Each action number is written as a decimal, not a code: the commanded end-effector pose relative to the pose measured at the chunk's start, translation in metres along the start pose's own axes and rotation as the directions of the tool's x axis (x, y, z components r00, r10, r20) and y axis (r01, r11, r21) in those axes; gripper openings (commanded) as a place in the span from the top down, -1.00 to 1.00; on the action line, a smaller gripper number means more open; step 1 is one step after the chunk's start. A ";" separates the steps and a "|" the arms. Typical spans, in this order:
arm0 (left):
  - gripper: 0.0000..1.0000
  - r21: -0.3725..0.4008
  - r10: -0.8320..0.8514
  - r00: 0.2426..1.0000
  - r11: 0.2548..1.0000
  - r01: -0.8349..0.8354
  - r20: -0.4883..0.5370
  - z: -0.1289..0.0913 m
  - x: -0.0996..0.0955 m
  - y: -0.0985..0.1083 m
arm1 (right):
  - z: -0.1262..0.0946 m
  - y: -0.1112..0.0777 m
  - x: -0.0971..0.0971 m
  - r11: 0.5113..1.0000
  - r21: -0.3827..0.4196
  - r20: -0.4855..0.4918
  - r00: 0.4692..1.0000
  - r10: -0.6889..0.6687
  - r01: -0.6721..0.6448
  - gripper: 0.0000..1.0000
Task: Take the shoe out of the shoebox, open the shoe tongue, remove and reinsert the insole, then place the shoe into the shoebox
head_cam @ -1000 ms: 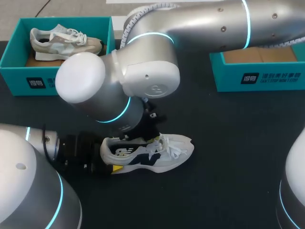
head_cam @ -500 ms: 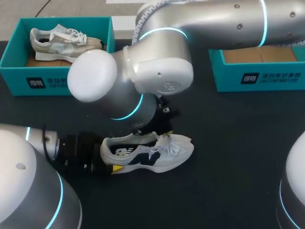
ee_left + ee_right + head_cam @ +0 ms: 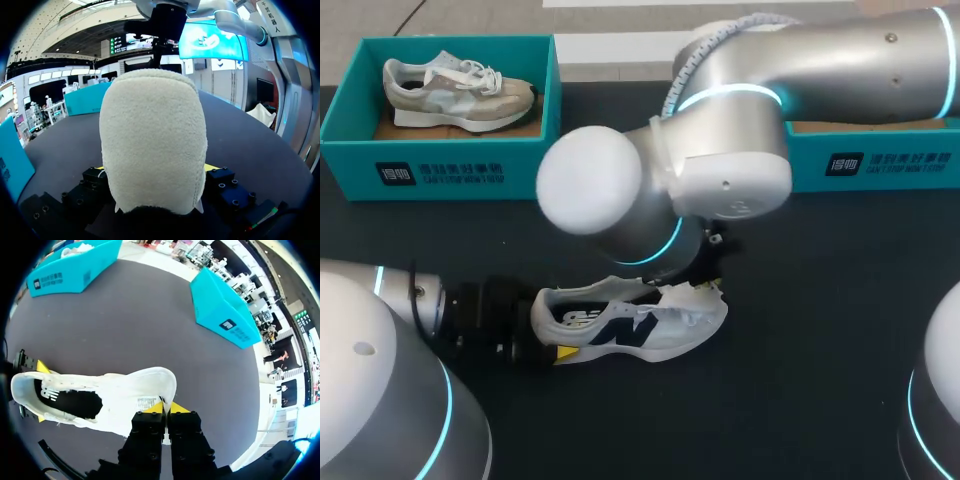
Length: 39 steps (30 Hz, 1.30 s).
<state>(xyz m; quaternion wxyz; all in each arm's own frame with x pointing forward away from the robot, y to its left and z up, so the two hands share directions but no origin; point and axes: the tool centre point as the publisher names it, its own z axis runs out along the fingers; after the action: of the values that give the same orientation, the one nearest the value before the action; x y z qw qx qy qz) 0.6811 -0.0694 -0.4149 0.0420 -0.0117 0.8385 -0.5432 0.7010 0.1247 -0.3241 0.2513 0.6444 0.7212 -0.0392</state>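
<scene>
Head view: white shoe [image 3: 650, 325] sits lower middle of frame on black table [image 3: 820, 300]. Left gripper [image 3: 155, 170] clamps its heel. Right gripper [image 3: 163, 408] fingers pinched together on the tongue [image 3: 156, 385].

Shoe [image 3: 640, 330]: white with a navy side panel. It stands on its sole at lower centre, heel to the left, toe to the right. Tongue [image 3: 145, 387] is drawn toward the toe, and the mouth is open and dark inside.

Shoebox [image 3: 880, 165]: teal, open, upper right, brown floor showing, well apart from the shoe.

Second box [image 3: 440, 170]: teal, upper left, holding a grey-beige shoe [image 3: 455, 90] on its sole.
</scene>
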 end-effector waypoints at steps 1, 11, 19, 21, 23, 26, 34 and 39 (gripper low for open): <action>1.00 -0.005 0.000 1.000 1.000 0.000 0.000 -0.001 0.002 0.003 | 0.023 -0.007 -0.012 0.947 0.012 -0.068 0.944 0.322 -0.322 1.00; 1.00 -0.005 0.000 1.000 1.000 0.000 0.000 -0.001 0.002 0.003 | 0.062 -0.012 -0.006 0.960 0.032 -0.135 0.951 0.280 -0.278 1.00; 1.00 -0.005 0.000 1.000 1.000 0.000 0.000 -0.001 0.002 0.003 | 0.072 -0.011 0.006 0.968 0.032 -0.166 0.954 0.251 -0.249 0.55; 1.00 -0.005 0.000 1.000 1.000 0.000 0.000 -0.001 0.002 0.003 | 0.072 -0.011 0.007 0.969 0.032 -0.166 0.954 0.248 -0.247 0.40; 1.00 -0.005 0.000 1.000 1.000 0.000 0.000 -0.001 0.002 0.003 | 0.072 -0.010 0.007 0.969 0.032 -0.165 0.955 0.247 -0.245 0.30; 1.00 -0.005 0.000 1.000 1.000 0.000 0.000 -0.001 0.002 0.003 | 0.066 -0.008 0.004 0.969 0.027 -0.145 0.958 0.247 -0.246 0.25; 1.00 -0.005 0.000 1.000 1.000 0.000 0.000 -0.001 0.002 0.003 | 0.035 0.001 -0.004 0.966 -0.027 -0.104 0.962 0.254 -0.258 0.17; 1.00 -0.005 0.000 1.000 1.000 0.000 0.000 -0.001 0.002 0.003 | 0.016 0.007 -0.002 0.967 -0.063 -0.094 0.966 0.239 -0.246 0.13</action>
<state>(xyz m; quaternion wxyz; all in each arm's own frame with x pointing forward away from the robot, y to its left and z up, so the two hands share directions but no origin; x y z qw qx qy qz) 0.6807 -0.0696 -0.4155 0.0418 -0.0123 0.8389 -0.5426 0.7225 0.1073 -0.3434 0.2240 0.6829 0.6943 0.0393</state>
